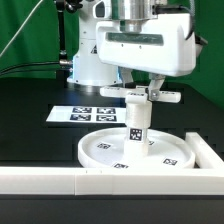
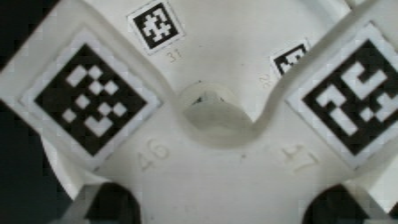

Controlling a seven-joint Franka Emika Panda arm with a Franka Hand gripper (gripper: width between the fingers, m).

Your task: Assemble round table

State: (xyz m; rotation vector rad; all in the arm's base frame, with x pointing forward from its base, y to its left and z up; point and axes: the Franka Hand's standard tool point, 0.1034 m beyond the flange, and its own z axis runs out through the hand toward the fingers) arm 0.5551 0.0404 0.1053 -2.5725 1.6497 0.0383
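The large rimmed round disc lies flat on the black table. The short cylindrical post with square tags stands upright on its middle. The flat cross-shaped piece sits level on top of the post. My gripper comes straight down from above and is shut on the cross-shaped piece. In the wrist view the cross-shaped piece fills the picture, with tags on its arms and a rounded notch between two of them. Its centre lies between my dark fingertips; my gripper closes on it.
The marker board lies behind the disc toward the exterior view's left. A long white rail runs along the front edge, and a second one lies at the exterior view's right. The robot base stands behind.
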